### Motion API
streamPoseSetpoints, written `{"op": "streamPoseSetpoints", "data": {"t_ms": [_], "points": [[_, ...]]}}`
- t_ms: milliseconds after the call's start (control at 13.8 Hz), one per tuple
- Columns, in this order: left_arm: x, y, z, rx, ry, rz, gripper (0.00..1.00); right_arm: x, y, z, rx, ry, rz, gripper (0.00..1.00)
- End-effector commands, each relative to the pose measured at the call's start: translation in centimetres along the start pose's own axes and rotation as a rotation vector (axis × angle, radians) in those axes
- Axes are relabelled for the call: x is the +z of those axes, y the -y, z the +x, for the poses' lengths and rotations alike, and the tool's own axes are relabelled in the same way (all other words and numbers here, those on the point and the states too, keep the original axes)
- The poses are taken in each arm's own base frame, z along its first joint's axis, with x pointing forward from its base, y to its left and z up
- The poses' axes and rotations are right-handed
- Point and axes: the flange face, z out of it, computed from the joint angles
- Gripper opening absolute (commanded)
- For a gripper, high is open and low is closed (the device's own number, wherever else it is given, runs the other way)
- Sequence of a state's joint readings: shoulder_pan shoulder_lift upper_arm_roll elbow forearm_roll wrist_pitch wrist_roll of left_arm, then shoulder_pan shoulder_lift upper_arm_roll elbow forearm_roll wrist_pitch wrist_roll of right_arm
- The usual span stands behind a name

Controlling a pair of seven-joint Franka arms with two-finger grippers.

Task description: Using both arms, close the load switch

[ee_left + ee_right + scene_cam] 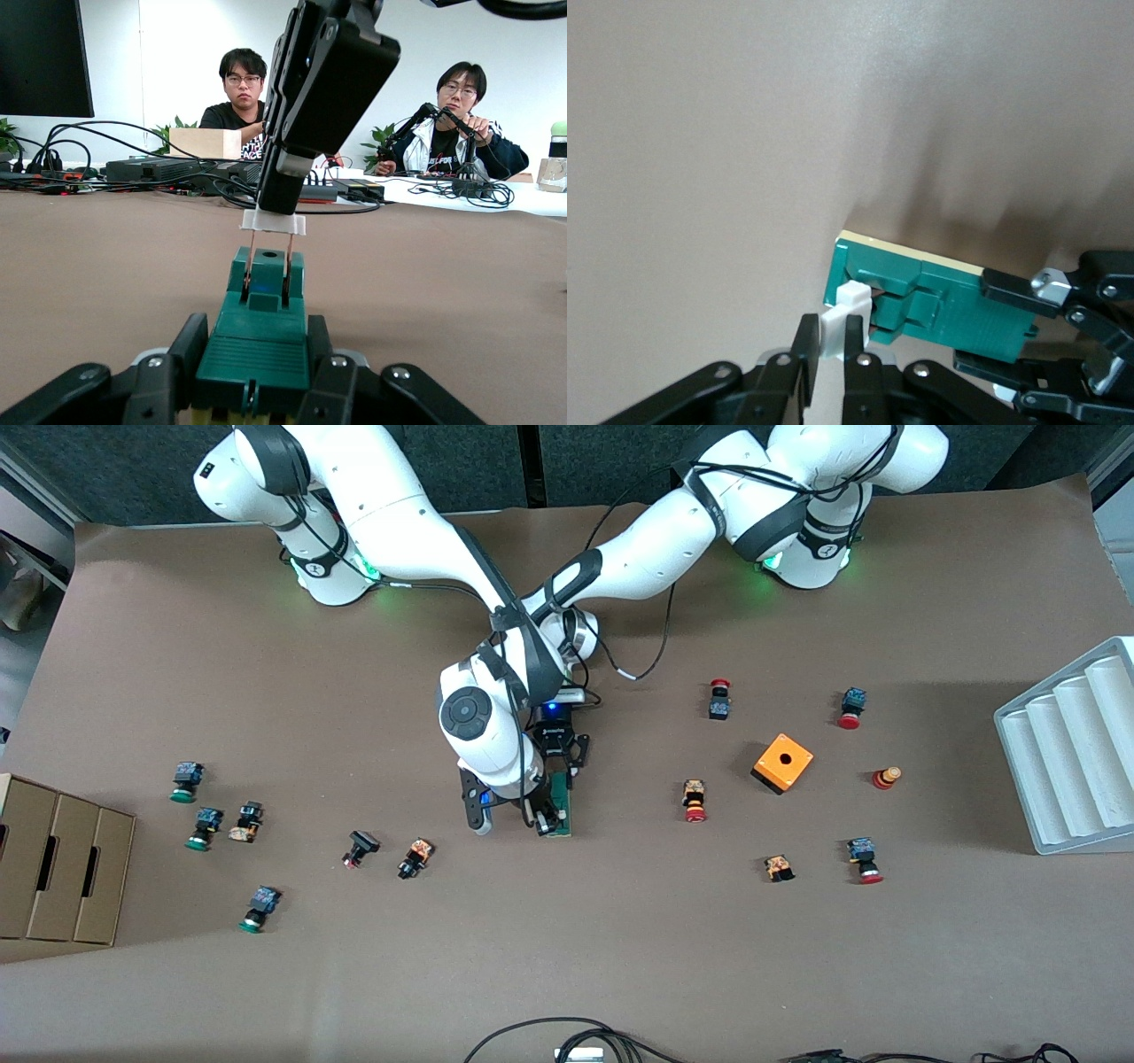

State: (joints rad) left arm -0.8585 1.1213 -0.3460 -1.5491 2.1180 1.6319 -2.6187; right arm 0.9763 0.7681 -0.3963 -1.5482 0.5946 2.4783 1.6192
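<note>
Front view: table (620, 974) holds both arms meeting mid-table, well clear of every edge. Load switch (562, 808) lies flat there, under both claws. Left claw (252, 390) is clamped on the green body's end nearer the arm bases. Right claw (824, 354) pinches the white tab (849, 305), at the switch's end nearer the front edge.

Judgement: rigid, light moulded plastic, smooth and apt to skid on the table. The body needs bracing at its flanks; the thin tab looks breakable, so swing it over on its hinge toward the body.
</note>
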Motion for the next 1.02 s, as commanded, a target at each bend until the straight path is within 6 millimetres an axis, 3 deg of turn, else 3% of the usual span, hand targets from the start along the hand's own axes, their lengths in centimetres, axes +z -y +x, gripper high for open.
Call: {"op": "streamPoseSetpoints", "data": {"t_ms": [0, 436, 655, 727, 945], "points": [[-0.8, 0.6, -3.7, -0.019, 0.026, -0.017, 0.53, 3.7, 1.0, 2.1, -0.008, -0.03, 0.021, 0.16], [-0.8, 0.5, -3.7, -0.019, 0.026, -0.017, 0.53, 4.5, 1.0, 2.0, -0.009, -0.036, 0.02, 0.16], [-0.8, 0.6, -3.8, -0.018, 0.027, -0.017, 0.53, 3.3, 1.5, 1.7, 0.001, -0.024, 0.026, 0.18], [-0.8, 0.6, -3.8, -0.018, 0.027, -0.017, 0.53, 1.8, 2.2, 2.1, 0.013, -0.012, 0.031, 0.26], [-0.7, 0.6, -3.8, -0.019, 0.025, -0.016, 0.53, -3.6, 4.2, 3.6, 0.03, 0.034, 0.009, 0.94]]}}
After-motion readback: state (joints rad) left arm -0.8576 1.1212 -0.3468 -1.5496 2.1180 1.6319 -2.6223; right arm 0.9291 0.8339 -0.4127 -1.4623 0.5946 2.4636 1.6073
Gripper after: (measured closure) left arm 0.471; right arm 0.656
